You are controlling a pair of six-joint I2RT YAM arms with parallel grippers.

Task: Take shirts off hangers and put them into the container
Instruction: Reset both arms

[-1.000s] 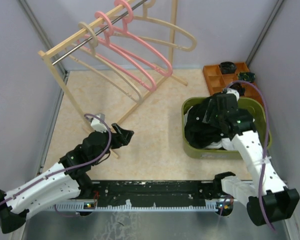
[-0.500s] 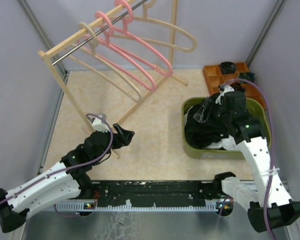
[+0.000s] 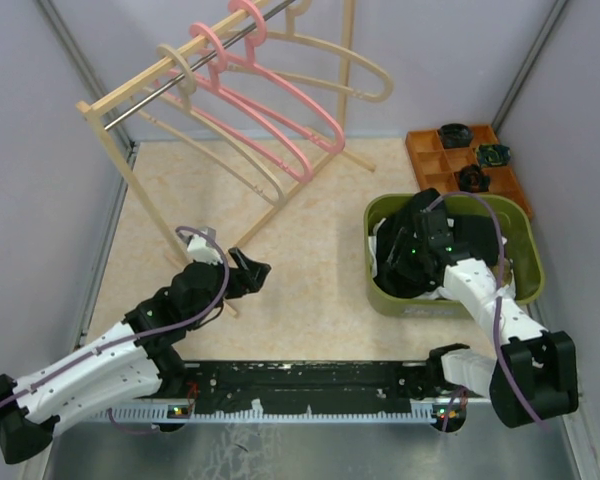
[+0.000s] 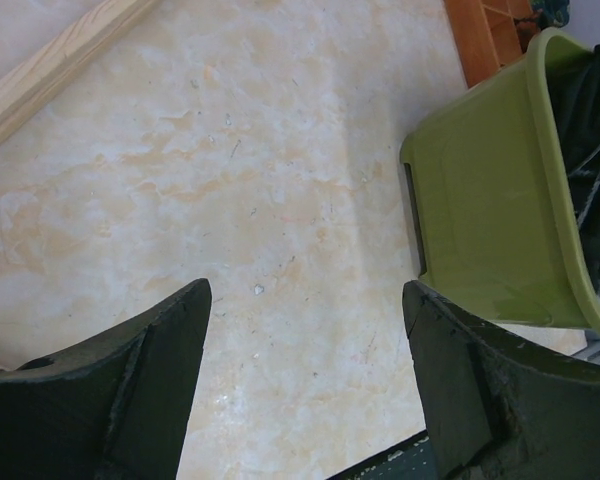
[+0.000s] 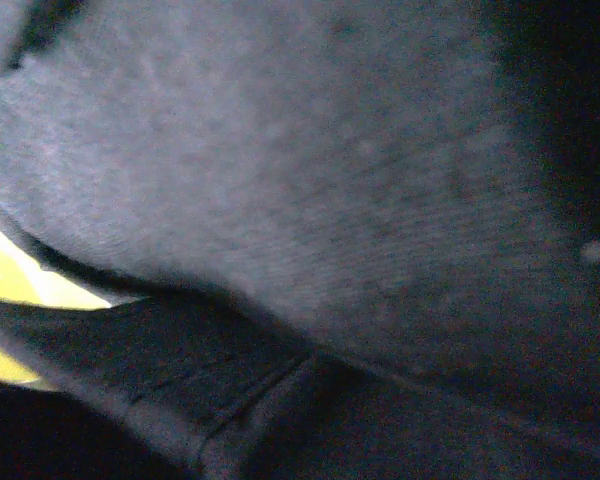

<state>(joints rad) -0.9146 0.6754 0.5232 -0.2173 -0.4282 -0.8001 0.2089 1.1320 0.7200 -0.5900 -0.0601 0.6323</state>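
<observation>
The left gripper (image 4: 307, 292) stands wide open and empty over the table (image 4: 280, 150). The right gripper (image 3: 412, 248) is sunk in the black shirt (image 3: 392, 272) in the green container (image 3: 378, 300) at right. Its opening cannot be told, as its wrist view shows only dark cloth.

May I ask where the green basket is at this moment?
In the top view, the green basket sits at the right, directly in front of the orange tray.

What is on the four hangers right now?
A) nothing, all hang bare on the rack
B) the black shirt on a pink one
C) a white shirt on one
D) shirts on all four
A: both pink hangers and both beige hangers hang from the rack with nothing draped on them.
</observation>
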